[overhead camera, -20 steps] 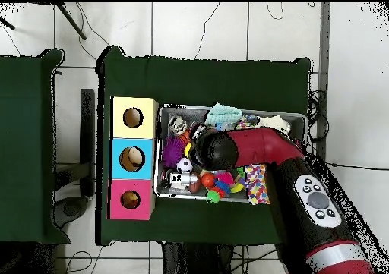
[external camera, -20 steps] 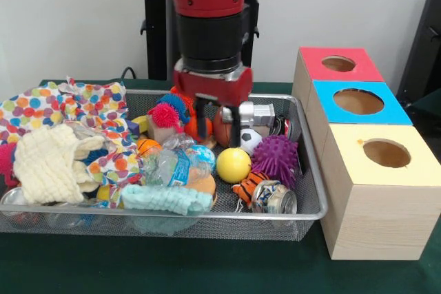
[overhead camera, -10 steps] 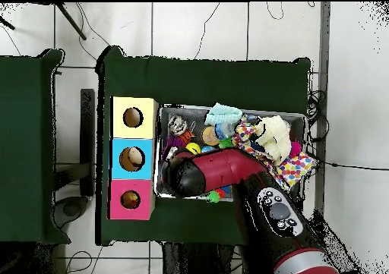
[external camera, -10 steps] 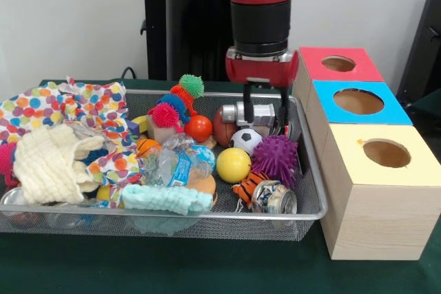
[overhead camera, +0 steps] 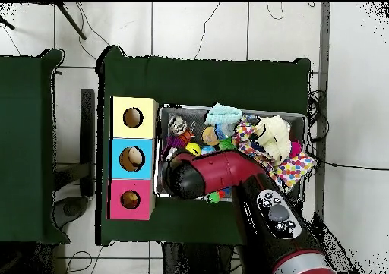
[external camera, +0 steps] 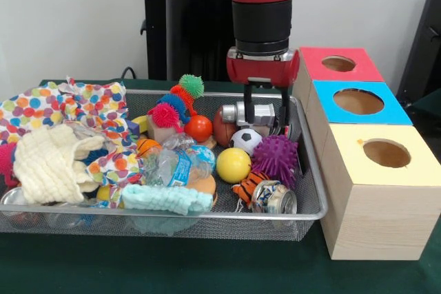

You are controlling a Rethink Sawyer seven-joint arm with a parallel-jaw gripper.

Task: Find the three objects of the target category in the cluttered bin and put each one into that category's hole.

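Green table, mesh bin (external camera: 310,170): end effector (external camera: 264,109) moved sideways, fingers spread around silver can (external camera: 256,113).

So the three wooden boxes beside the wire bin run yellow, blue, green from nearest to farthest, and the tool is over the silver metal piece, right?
Not quite: the farthest wooden box has a red top, not green, as the front view shows. The yellow-topped box is nearest, the blue-topped box is in the middle, and the tool does hang over the silver metal piece in the wire mesh bin.
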